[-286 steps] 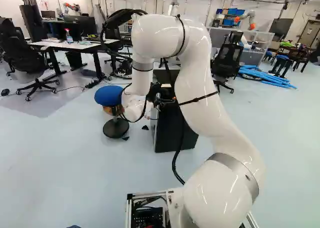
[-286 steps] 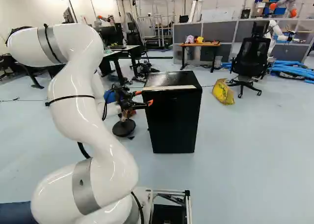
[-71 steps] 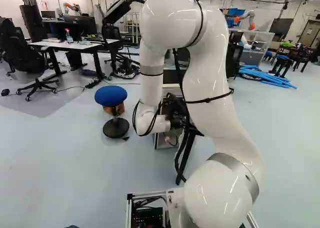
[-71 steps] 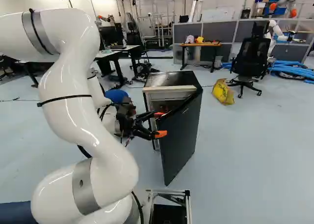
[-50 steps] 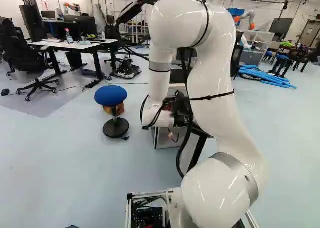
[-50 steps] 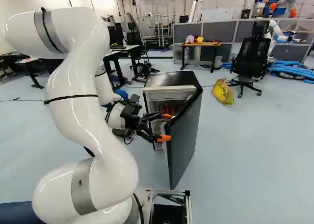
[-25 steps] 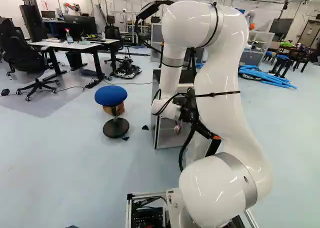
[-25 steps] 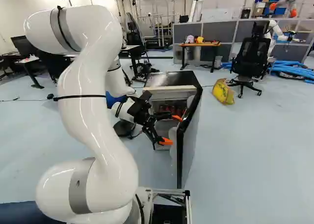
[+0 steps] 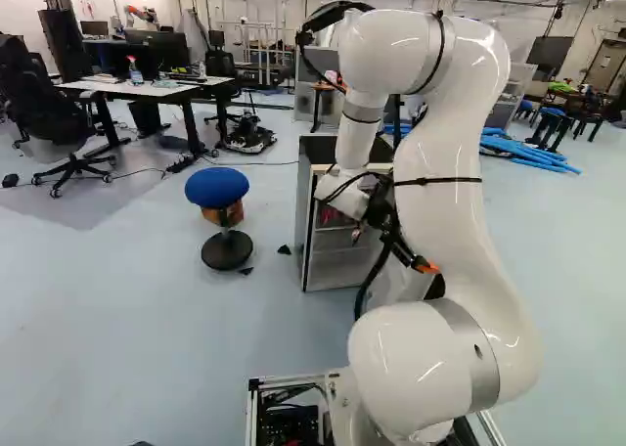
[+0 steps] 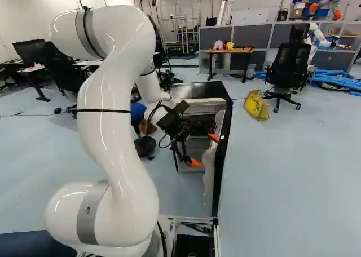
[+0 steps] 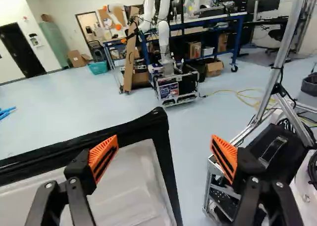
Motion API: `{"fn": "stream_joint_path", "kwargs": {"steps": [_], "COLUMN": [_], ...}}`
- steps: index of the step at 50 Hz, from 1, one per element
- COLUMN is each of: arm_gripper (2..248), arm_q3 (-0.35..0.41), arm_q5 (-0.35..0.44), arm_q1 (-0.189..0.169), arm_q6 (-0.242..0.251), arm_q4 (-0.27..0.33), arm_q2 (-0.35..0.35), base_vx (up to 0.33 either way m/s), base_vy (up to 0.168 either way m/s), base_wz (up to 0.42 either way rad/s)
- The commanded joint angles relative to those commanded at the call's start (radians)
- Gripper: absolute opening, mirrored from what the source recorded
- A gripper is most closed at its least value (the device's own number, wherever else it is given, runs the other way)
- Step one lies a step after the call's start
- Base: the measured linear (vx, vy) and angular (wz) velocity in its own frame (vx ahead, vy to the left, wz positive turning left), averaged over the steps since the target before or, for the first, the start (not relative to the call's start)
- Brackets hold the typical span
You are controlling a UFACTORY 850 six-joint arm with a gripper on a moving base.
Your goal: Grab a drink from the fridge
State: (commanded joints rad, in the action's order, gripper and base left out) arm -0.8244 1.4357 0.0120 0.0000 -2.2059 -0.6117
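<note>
Because the door [image 10: 222, 155] of the black fridge [image 10: 197, 90] stands swung open, part of the pale interior is exposed, with the door at the right of the opening in the right base view. Small reddish items [image 9: 335, 214] are visible inside the fridge beside the wrist in the left base view; they are too small to identify as drinks. The pincer [image 10: 203, 150] is positioned in front of the opening, near the white inner lining [image 11: 129, 186] of the door. Its two fingers are set wide apart, the orange pads [image 11: 103, 157] face each other, and nothing is clamped between them. In the wrist view, one finger overlaps the lining, and the black door edge [image 11: 161, 132] runs between and ahead of the fingers; contact cannot be determined. The white arm [image 10: 104, 122] rises from its lowest joint, bends over at the top and descends to the wrist at the fridge. A stool with a blue seat [image 9: 217, 187] is located left of the fridge in the left base view. To the right of the fridge in the right base view, a yellow bag [image 10: 256, 106] rests on the floor near a black office chair [image 10: 289, 71]. Well ahead of the pincer, another robot [image 11: 164, 35] stands on a boxy base.
</note>
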Motion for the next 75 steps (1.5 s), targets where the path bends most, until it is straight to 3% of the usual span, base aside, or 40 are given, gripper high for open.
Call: {"fn": "stream_joint_path", "kwargs": {"steps": [22, 75], "arm_gripper": [247, 247], "arm_q3": [-0.117, -0.427], "arm_q5": [-0.052, -0.052], "arm_q1": [-0.11, -0.325], "arm_q6": [0.0, 0.0], "arm_q4": [-0.085, -0.082], "arm_q2": [-0.024, -0.125], "base_vx": [0.0, 0.0], "base_vy": [0.0, 0.0], "base_wz": [0.0, 0.0]}}
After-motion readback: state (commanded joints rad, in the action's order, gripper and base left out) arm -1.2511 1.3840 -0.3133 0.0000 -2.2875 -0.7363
